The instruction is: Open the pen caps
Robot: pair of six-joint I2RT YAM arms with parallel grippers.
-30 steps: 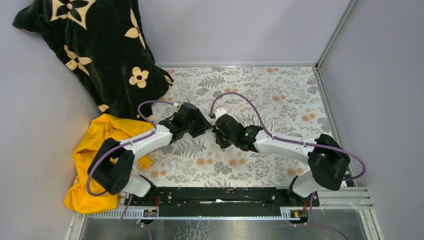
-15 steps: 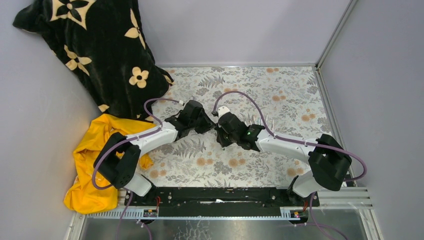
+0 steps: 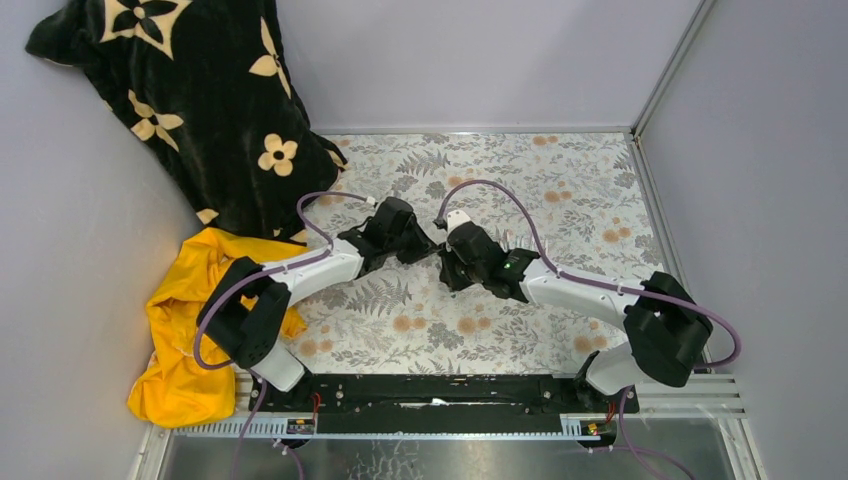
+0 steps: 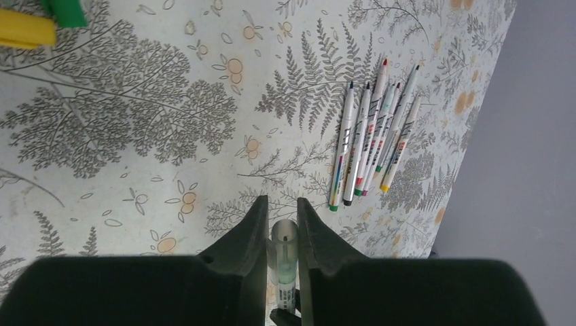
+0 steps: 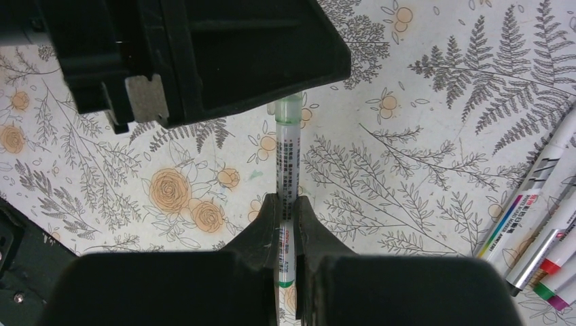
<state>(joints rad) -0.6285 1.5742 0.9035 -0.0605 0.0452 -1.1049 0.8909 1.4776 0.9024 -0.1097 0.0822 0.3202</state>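
My left gripper (image 3: 418, 243) and right gripper (image 3: 452, 262) meet tip to tip above the middle of the floral table. In the left wrist view the left gripper (image 4: 282, 204) is shut on a translucent greenish pen cap (image 4: 284, 241) that sits on a pen's end. In the right wrist view the right gripper (image 5: 287, 200) is shut on that pen's white barrel (image 5: 288, 163), which runs up into the cap (image 5: 289, 109) held in the left fingers. Several other pens (image 4: 370, 142) lie side by side on the table with bare tips; they also show at the right edge of the right wrist view (image 5: 543, 224).
A black flowered blanket (image 3: 190, 90) fills the back left corner, with a yellow cloth (image 3: 190, 300) in front of it. A yellow piece (image 4: 24, 28) and a green piece (image 4: 64, 10) lie on the table, cut by the frame edge. Grey walls close in the table.
The left gripper has shifted to the right and slightly farther back, and has closed on the pen's cap. The left arm has stretched out more.
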